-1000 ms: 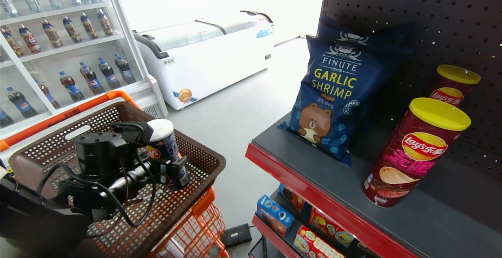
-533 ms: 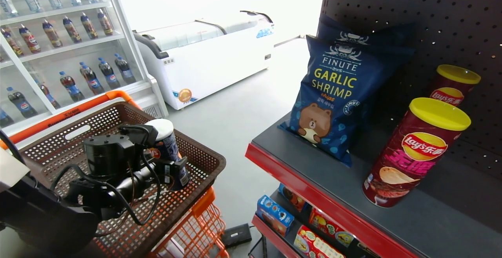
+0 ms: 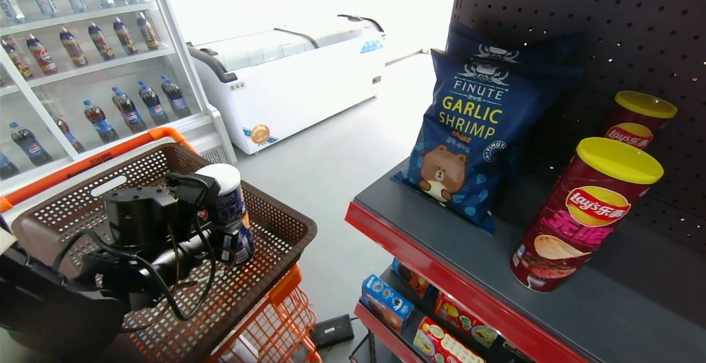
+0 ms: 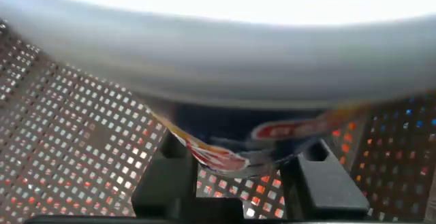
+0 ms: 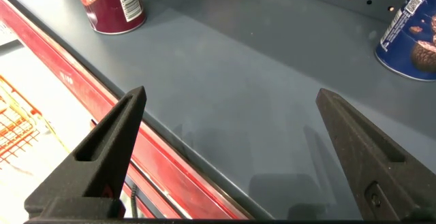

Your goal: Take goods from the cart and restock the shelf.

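Note:
A blue chip can (image 3: 230, 208) with a white lid stands inside the brown basket (image 3: 276, 214) on the orange cart (image 3: 276, 319). My left gripper (image 3: 234, 239) is shut on its lower body. In the left wrist view the can (image 4: 231, 129) sits close up between the two dark fingers (image 4: 163, 186), with basket mesh behind it. My right gripper (image 5: 231, 149) hangs open over the grey shelf (image 5: 225, 88) near its red front edge, holding nothing. On that shelf (image 3: 441, 236) stand two red chip cans with yellow lids (image 3: 584, 214) and a dark blue garlic shrimp bag (image 3: 474, 131).
A second red can (image 3: 637, 120) stands behind the first, against the pegboard. The right wrist view shows a red can (image 5: 109, 3) and a blue can (image 5: 412, 37) farther along the shelf. Lower shelves hold boxed snacks (image 3: 386, 299). A drinks fridge (image 3: 83, 65) and a chest freezer (image 3: 292, 76) stand behind.
My left arm swayed slightly right, then back left, and its gripper closed on the blue can. The can now stands a little farther left in the basket.

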Tool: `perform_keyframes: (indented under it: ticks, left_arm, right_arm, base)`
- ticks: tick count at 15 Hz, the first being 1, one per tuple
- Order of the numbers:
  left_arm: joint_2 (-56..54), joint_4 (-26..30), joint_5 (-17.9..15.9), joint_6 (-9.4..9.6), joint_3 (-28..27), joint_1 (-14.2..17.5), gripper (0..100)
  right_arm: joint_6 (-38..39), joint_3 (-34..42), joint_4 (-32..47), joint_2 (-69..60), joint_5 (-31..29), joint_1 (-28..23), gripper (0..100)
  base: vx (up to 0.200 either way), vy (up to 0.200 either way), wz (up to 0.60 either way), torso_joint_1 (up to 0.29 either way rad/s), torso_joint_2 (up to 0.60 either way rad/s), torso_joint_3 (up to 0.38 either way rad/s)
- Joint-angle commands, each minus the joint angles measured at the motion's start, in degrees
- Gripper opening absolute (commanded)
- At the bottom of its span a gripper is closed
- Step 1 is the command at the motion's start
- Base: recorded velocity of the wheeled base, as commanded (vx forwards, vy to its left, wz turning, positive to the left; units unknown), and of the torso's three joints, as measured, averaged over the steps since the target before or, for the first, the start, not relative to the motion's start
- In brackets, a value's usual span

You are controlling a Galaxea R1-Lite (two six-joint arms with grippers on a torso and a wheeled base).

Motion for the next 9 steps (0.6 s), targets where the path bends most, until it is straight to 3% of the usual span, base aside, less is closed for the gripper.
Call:
perform_keyframes:
  ticks: [1,2,4,5,9]
  left_arm:
    - [-7.40,6.37,-5.82,-0.21,-1.96,-0.31,0]
    - [-11.01,12.70,-7.67,-0.65,-3.98,-0.40,0]
    - [-13.65,18.32,-9.34,-2.84,-5.82,-1.45,0]
    - [-17.86,20.70,-11.89,-3.63,-6.26,-1.89,0]
    - [-27.27,28.61,-18.13,-3.63,-6.26,-1.89,0]
  right_arm:
    - [0.00,0.00,0.00,0.09,0.01,-0.05,100]
    - [0.00,0.00,0.00,0.09,0.01,-0.05,100]
    - [0.00,0.00,-0.09,0.09,0.01,-0.05,100]
    - [0.00,0.00,0.00,0.09,0.01,-0.05,100]
    - [0.00,0.00,0.00,0.09,0.01,-0.05,100]
  base:
    - [0.000,0.000,0.00,0.000,0.00,0.000]
    - [0.000,0.000,0.00,0.000,0.00,0.000]
    - [0.000,0.000,0.00,0.000,0.00,0.000]
    - [0.000,0.000,0.00,0.000,0.00,0.000]
    - [0.000,0.000,0.00,0.000,0.00,0.000]
